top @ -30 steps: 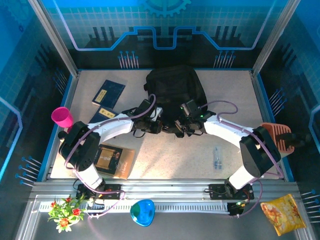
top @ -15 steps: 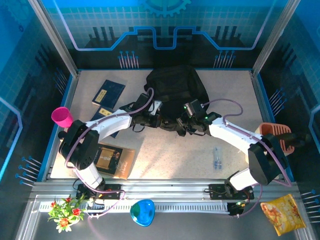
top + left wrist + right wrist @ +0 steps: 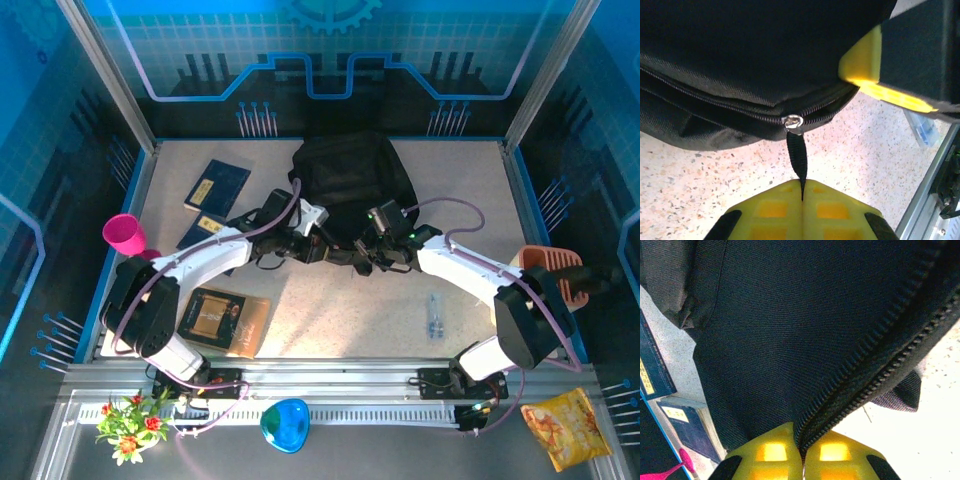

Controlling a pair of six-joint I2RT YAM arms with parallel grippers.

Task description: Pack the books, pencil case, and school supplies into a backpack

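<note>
Labels: two navy books, each with a gold rectangular label, print too small to read. One [image 3: 217,184] lies flat at far left. The other [image 3: 200,232] is just nearer and partly under the left arm. The third book [image 3: 225,320], black and tan with a gold square design, lies near the left arm's base; no legible text. A yellow snack bag [image 3: 570,428] sits off the table at near right, printing unreadable.

Containers: the backpack [image 3: 350,185] lies at far centre of the table [image 3: 350,330]. The stretch of zip [image 3: 880,375] seen from the right wrist looks open. Its contents cannot be told. A pink cup [image 3: 124,234] stands at the left edge, inside not visible. An orange basket [image 3: 555,272] is at the right edge, contents unclear. A small clear item [image 3: 434,317] lies on bare table near the right arm.

Left gripper [image 3: 802,192]: fingers pressed together on the black zip pull [image 3: 797,150], which runs taut up to the slider [image 3: 792,121] on the backpack's near edge.

Right gripper [image 3: 802,452]: fingers closed tight, pinching backpack fabric right at the zip line.

Both grippers meet at the backpack's near side, close beside each other.
</note>
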